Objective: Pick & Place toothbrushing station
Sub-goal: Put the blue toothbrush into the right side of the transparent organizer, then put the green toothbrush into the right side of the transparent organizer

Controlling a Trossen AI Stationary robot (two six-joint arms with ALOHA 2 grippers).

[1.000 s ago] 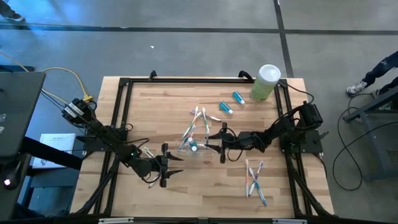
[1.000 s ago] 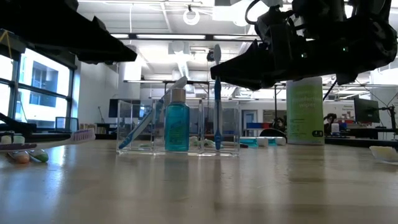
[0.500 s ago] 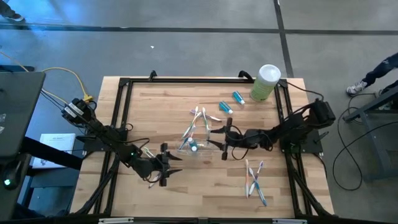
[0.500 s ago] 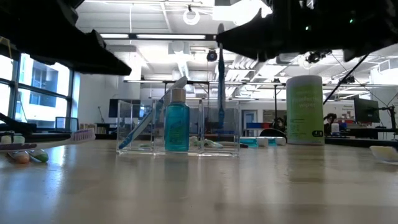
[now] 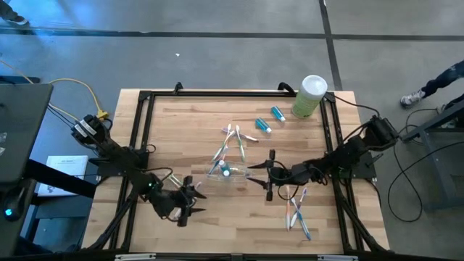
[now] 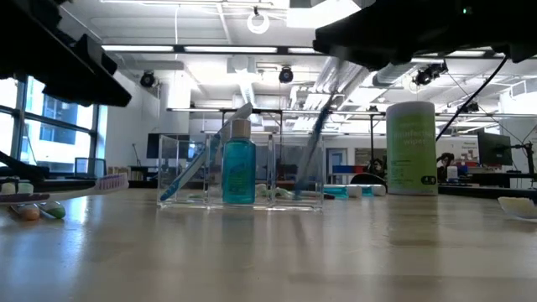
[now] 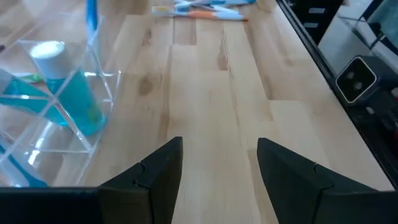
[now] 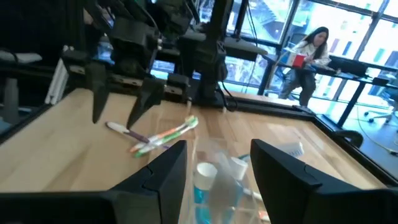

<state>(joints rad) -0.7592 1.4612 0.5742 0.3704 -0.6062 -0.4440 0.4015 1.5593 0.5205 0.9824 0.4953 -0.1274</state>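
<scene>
The small clear plastic cup [image 5: 226, 170] stands mid-counter [image 5: 181, 123] holding slim blue toothbrushes and a blue white-capped tube [image 6: 238, 171]. More pastel toothbrushes [image 5: 297, 209] lie loose near the front right corner, so the task looks partly done. The right end effector [image 5: 270, 175], spread and empty, hovers beside the cup; the left end effector [image 5: 186, 204], spread, waits near the front edge.

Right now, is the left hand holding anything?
No. In its wrist view the left hand is open over bare wood, with nothing between its fingers and the clear holder off to one side.
</scene>
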